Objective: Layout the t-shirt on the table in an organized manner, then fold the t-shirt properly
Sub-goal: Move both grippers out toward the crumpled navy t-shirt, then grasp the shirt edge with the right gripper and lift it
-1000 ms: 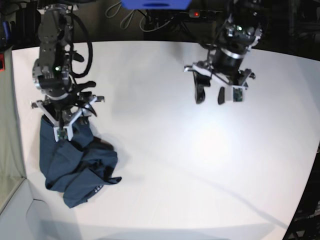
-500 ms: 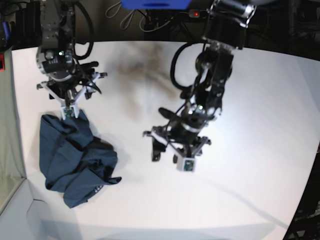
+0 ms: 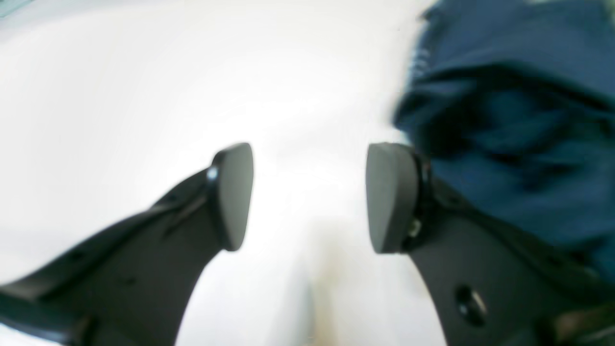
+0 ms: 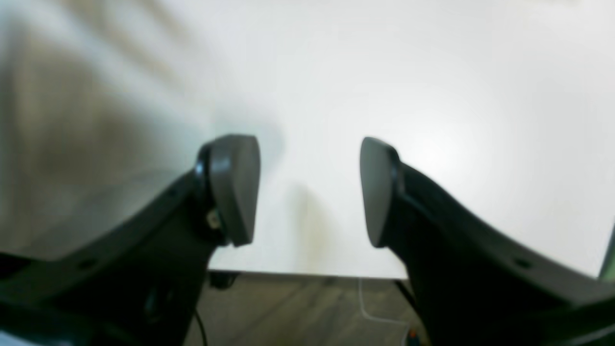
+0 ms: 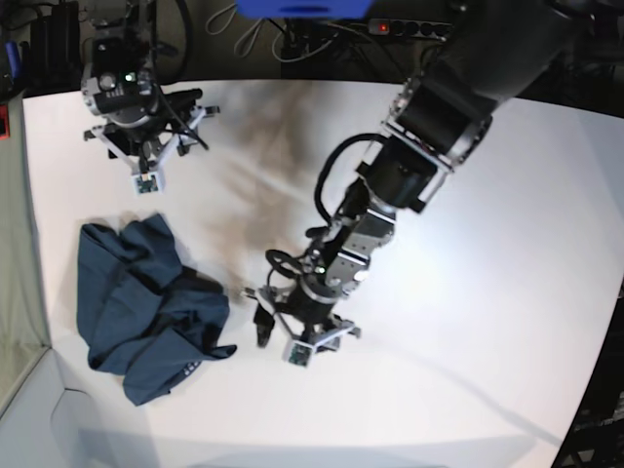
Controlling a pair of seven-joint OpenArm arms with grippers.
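T-shirt (image 5: 146,307) sits crumpled in a heap near the table's (image 5: 487,292) left edge in the base view, folds piled over each other, one flap poking out at the lower right of the pile, nothing spread flat yet. Neither arm is holding it. Left gripper (image 5: 276,334) is low over the table just beside the heap's right-hand edge, jaws apart with only bare white surface between the pads; in the left wrist view the navy cloth fills the upper right and lies behind one pad (image 3: 391,197), too blurred to say whether it touches. My read: it is placed there to catch an outer edge of the pile, since that side is the closest reachable fabric and offers a loose flap. Right gripper (image 5: 146,156) is up near the far left corner, well apart from the shirt, jaws also spread and empty; its wrist view shows plain tabletop and the table edge with floor beyond. Looks parked clear so the other arm can work, or waiting to take a second corner. Layout step has barely begun, folding is far off. Next move probably needs the left jaws brought onto a single layer at the edge, not a bunched fold, otherwise lifting will drag the whole lump rather than open it.
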